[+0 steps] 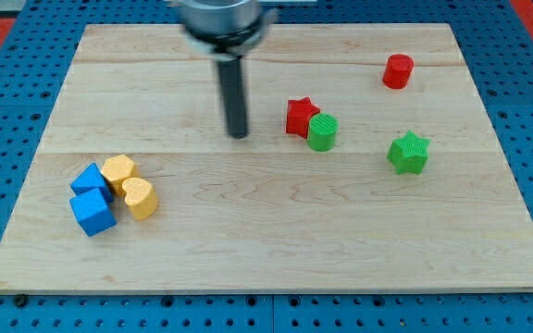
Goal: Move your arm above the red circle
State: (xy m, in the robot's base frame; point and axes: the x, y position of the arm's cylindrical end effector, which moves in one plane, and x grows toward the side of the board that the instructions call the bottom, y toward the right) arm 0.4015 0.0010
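The red circle (398, 71) is a short red cylinder at the view's upper right of the wooden board (266, 250). My tip (238, 135) is the lower end of a dark rod coming down from the view's top centre. It stands well to the left of and lower in the view than the red circle, apart from it. A red star (298, 116) lies just right of my tip, touching a green circle (323, 132).
A green star (409, 153) lies at the right. At the lower left, two blue blocks (92, 200), a yellow hexagon (118, 171) and a yellow heart (140, 197) sit clustered. A blue pegboard surrounds the board.
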